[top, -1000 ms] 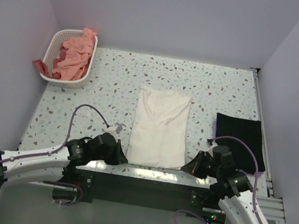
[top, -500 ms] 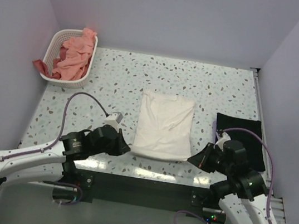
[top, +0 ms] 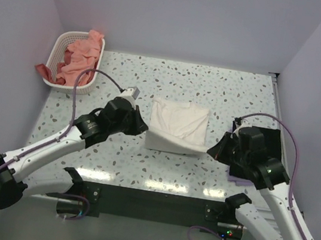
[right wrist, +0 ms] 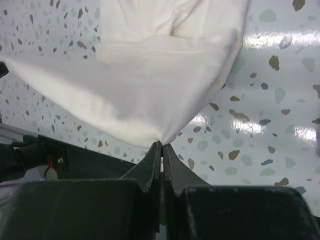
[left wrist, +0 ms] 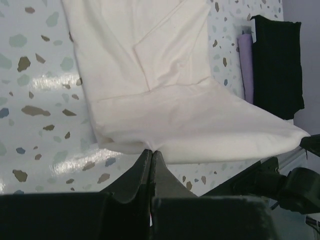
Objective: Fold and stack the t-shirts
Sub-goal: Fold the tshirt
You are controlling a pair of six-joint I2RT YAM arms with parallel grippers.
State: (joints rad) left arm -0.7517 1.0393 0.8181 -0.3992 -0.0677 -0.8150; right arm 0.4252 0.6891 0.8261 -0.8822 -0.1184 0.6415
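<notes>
A cream-white t-shirt [top: 179, 123] lies folded lengthwise mid-table, its near end lifted and carried toward the far end. My left gripper [top: 145, 128] is shut on its near left corner [left wrist: 150, 148]. My right gripper [top: 209, 150] is shut on its near right corner [right wrist: 161, 141]. The lifted hem hangs taut between them over the lower layer [left wrist: 140, 45]. A folded black t-shirt [top: 268, 145] lies at the right, with a lilac t-shirt [left wrist: 245, 65] under it showing at its edge. Salmon-pink t-shirts [top: 79, 56] fill the basket.
The white perforated basket [top: 60, 44] stands at the far left corner, with pink cloth hanging over its rim. A metal rail [top: 279, 132] runs along the table's right edge. The purple walls close in on three sides.
Both grippers have moved away from the near edge toward the far side, carrying the cream shirt's near end up and over, so the shirt now looks about half as long.
</notes>
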